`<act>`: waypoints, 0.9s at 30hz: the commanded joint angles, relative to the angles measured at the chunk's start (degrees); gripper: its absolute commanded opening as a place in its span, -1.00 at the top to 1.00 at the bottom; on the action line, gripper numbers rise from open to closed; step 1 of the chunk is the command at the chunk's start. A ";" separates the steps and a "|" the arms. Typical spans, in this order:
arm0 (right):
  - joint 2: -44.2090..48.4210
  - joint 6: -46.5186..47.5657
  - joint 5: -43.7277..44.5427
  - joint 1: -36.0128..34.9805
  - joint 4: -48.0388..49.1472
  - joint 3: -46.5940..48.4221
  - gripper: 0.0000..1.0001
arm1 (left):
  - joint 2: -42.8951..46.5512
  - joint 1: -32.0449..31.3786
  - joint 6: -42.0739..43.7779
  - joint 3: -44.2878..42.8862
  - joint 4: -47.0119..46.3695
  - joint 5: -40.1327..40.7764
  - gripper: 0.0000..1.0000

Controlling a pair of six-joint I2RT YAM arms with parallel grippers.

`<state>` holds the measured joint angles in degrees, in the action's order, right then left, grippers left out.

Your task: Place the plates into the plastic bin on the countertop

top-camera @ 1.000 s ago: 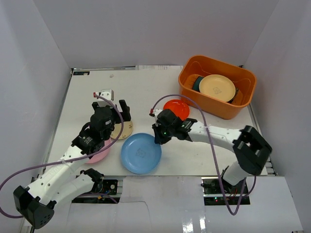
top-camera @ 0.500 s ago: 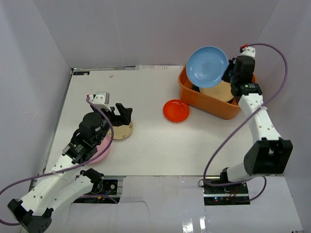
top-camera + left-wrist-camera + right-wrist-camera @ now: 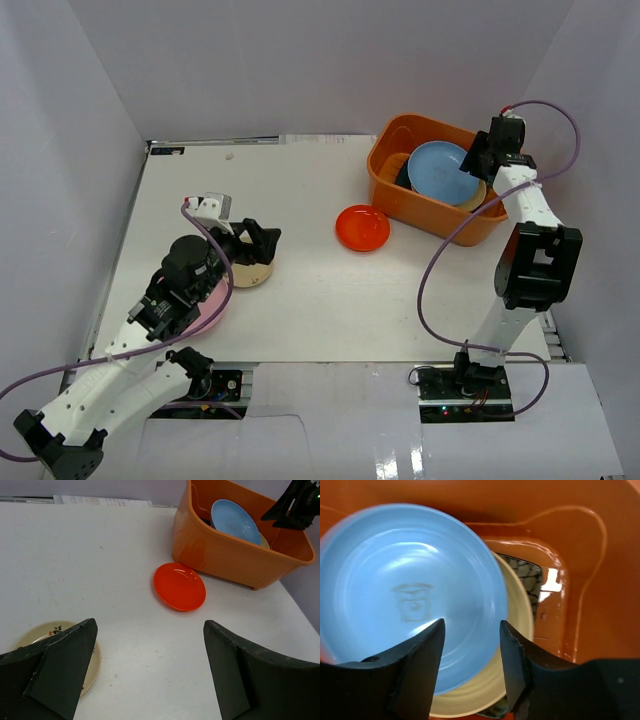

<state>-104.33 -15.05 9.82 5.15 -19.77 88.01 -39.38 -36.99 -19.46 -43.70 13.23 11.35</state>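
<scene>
The right gripper (image 3: 471, 632) hangs over the orange plastic bin (image 3: 425, 218), its fingers (image 3: 417, 665) apart. The blue plate (image 3: 410, 595) lies below them, and its near rim shows in the gap between the two tips; whether either finger touches it cannot be told. The plate lies face up inside the bin, resting on a cream plate (image 3: 519, 605) that peeks out on one side. A dark dish (image 3: 403, 172) is mostly hidden beneath them at the bin's left end, making three pieces in the bin that can be counted.

Three more plates lie on the white surface (image 3: 300, 190), all face up. One red plate (image 3: 180, 586) sits just beside the bin's front wall. One small beige patterned plate (image 3: 47, 631) and one pink plate (image 3: 212, 305) lie near the left arm.

The left gripper (image 3: 150, 625) hovers with its fingers (image 3: 65, 670) spread wide, gripping nothing. The beige plate sits partly under one of them, and the red plate is farther ahead between the two.

In the top view the bin's long axis runs left to right, dipping slightly to the right, at the surface's far right corner.
</scene>
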 commanded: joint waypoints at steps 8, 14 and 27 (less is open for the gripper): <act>16.52 -1.90 -9.12 -30.07 13.59 -12.30 -0.39 | -0.09 -0.18 -0.49 -1.47 0.04 12.68 -0.96; 9.53 -13.68 -8.42 -55.39 28.62 -22.27 -0.39 | 4.83 -0.01 -0.40 -3.58 0.04 19.14 -0.96; -13.17 -30.03 -5.43 -72.38 37.17 -9.61 -0.39 | 12.03 -0.01 0.39 -1.74 -0.93 17.39 -0.96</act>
<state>-115.61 -39.70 2.83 -66.57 12.36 74.78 -28.69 -36.99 -19.38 -45.69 12.40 29.10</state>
